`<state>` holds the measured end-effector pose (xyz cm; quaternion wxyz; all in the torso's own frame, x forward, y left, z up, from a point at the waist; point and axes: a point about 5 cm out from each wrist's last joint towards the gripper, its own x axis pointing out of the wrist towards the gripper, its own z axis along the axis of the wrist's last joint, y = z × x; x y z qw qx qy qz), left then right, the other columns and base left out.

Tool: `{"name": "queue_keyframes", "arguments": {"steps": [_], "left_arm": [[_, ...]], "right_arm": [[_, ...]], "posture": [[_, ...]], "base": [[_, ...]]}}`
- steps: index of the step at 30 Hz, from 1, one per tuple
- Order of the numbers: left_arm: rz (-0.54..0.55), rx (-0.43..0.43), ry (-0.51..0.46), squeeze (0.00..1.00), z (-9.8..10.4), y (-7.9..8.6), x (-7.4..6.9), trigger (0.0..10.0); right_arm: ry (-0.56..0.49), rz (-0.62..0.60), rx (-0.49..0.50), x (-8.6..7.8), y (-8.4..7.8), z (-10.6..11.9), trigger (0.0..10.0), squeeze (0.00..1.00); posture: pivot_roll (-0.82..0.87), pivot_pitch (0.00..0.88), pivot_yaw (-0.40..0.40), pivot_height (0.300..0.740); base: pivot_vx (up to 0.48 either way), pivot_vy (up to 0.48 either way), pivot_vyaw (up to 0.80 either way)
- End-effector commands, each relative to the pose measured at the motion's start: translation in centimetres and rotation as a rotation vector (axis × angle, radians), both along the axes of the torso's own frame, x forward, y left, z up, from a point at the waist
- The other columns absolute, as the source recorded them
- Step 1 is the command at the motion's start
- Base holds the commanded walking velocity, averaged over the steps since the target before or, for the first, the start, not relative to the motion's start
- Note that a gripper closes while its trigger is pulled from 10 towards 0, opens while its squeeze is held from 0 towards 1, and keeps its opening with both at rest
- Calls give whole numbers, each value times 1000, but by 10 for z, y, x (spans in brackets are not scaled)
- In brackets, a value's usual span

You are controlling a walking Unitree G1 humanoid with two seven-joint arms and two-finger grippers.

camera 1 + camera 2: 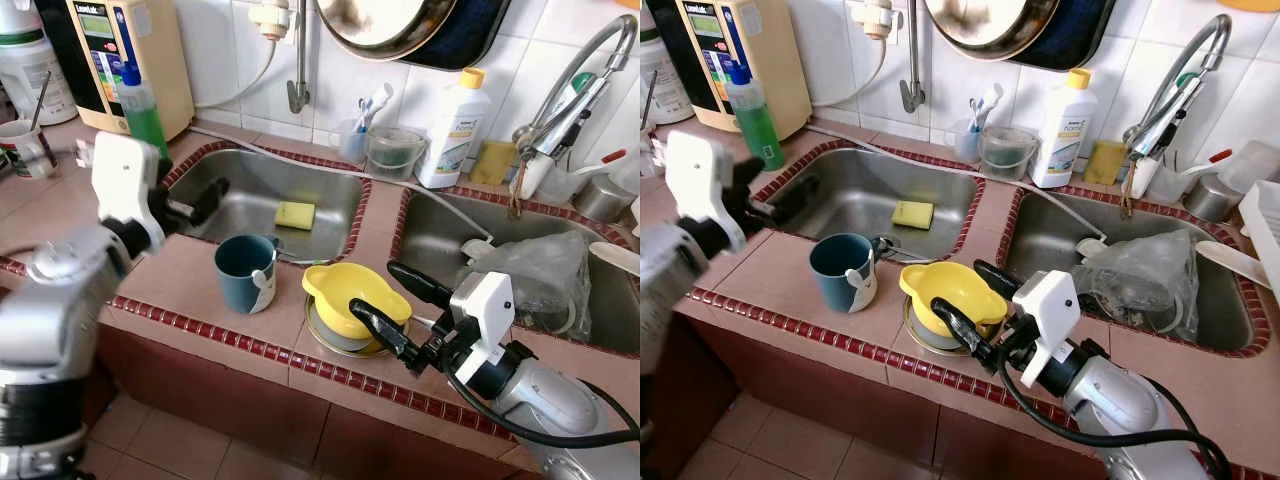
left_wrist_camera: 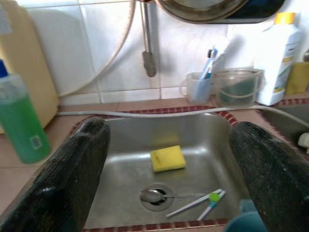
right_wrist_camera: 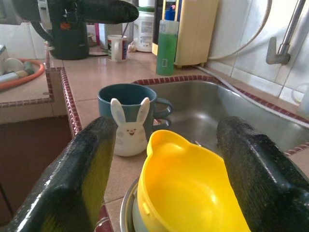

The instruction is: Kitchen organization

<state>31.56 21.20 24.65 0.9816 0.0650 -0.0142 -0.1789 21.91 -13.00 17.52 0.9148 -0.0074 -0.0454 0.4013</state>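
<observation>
A: What is carrying the items?
B: A tiled counter (image 1: 170,285) edged in red trim is holding two steel sinks.

A: What is resting directly on it?
B: A blue mug (image 1: 246,272) is standing near the front edge, just beside a yellow bowl (image 1: 352,292) sitting in a metal dish. A green bottle (image 1: 143,108) and white bottle (image 1: 452,128) are standing by the wall.
</observation>
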Motion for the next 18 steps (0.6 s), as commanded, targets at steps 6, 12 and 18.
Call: {"name": "queue_keyframes", "arguments": {"steps": [6, 12, 18], "left_arm": [[-48, 104, 121, 0, -10, 3, 4, 10000], [-56, 129, 178, 0, -14, 4, 6, 10000], [-107, 146, 217, 0, -19, -9, 14, 10000]], "right_arm": [[6, -8, 13, -6, -3, 7, 10000, 0], [17, -6, 19, -9, -1, 6, 10000, 0], [8, -18, 21, -6, -1, 10, 10000, 0]], "posture": [[-19, 9, -25, 740], [-27, 22, -19, 740], [-39, 33, -14, 740]], "base": [[0, 0, 0], [0, 0, 0], [0, 0, 0]]}}
